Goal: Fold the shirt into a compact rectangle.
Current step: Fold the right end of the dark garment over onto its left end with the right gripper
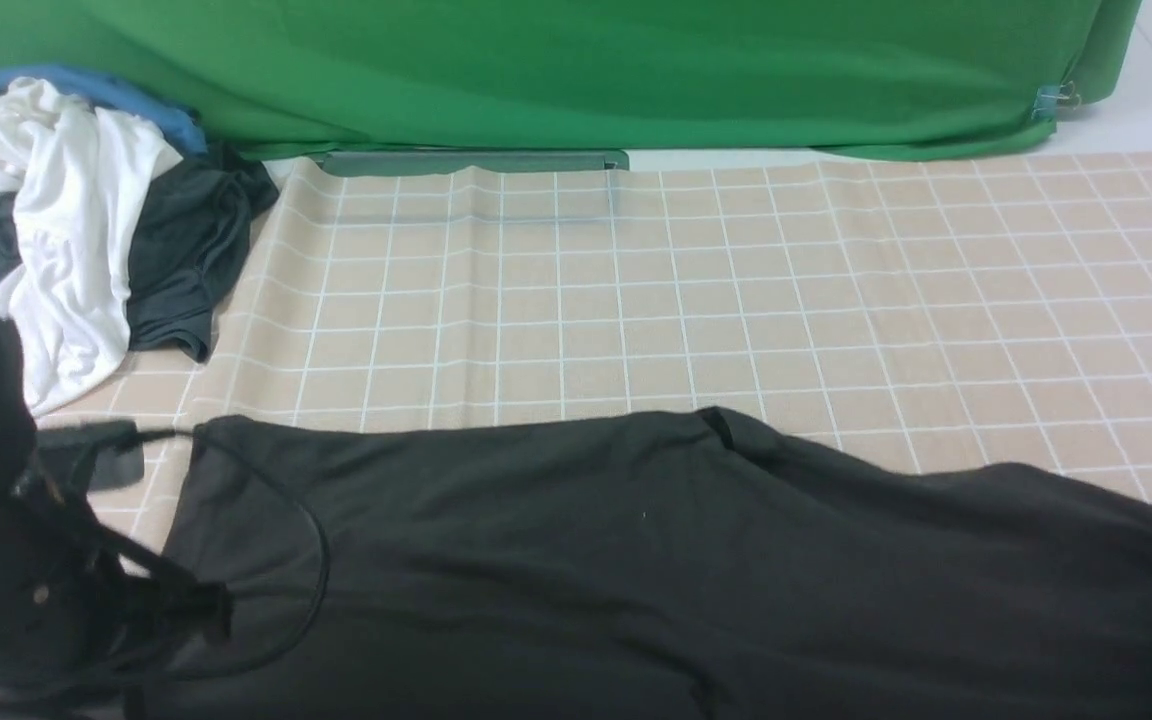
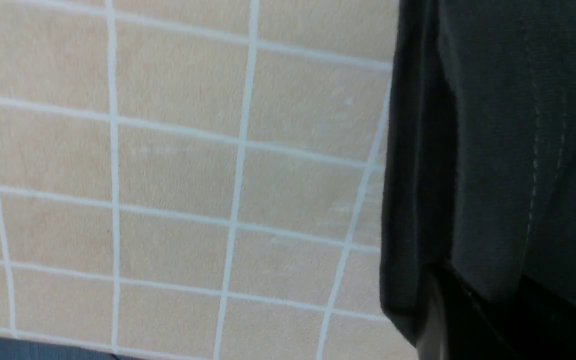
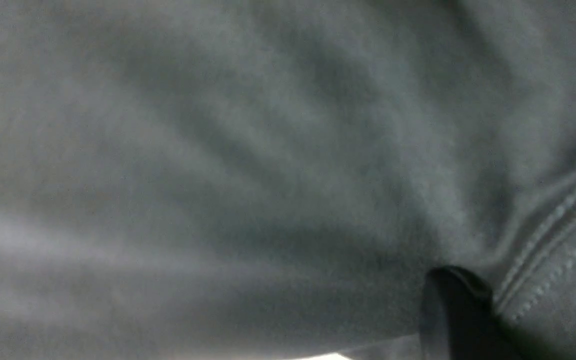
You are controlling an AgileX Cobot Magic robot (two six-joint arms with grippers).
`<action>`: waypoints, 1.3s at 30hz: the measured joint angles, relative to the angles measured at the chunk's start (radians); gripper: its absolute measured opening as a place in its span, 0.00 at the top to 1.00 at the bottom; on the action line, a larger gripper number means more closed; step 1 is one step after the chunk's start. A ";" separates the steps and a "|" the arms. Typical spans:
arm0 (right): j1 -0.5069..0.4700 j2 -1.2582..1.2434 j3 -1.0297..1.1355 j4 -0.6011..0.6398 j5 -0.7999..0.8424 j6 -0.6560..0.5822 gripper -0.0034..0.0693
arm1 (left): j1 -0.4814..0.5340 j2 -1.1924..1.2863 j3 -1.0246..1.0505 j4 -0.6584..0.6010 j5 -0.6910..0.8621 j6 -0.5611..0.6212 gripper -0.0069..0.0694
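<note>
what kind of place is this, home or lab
Probably a staged robot recording setup, not a home: green backdrop cloth clipped up behind, checked beige table cover, spare garments piled near the black shirt.

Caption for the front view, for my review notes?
Black shirt spread sideways across the near edge of the beige checked cloth, heap of other clothes at far left, green backdrop behind.

white garment (image 1: 46, 200) | dark grey garment (image 1: 186, 260) | green cloth (image 1: 586, 70) | checked tablecloth (image 1: 736, 300)
</note>
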 joint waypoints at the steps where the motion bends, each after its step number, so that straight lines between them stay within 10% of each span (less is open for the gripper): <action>1: 0.000 -0.001 0.024 -0.003 -0.019 0.006 0.88 | 0.000 -0.001 0.032 0.000 -0.014 0.000 0.88; 10: 0.000 -0.002 0.046 -0.007 -0.068 0.009 0.88 | 0.000 -0.001 0.106 -0.009 -0.084 -0.016 0.86; 24: -0.002 -0.002 0.046 -0.023 -0.052 0.009 0.88 | 0.000 -0.002 -0.107 0.075 0.022 -0.087 0.37; 39: -0.023 -0.002 0.046 -0.226 -0.015 0.164 0.88 | 0.000 -0.001 -0.213 0.029 -0.024 -0.088 0.30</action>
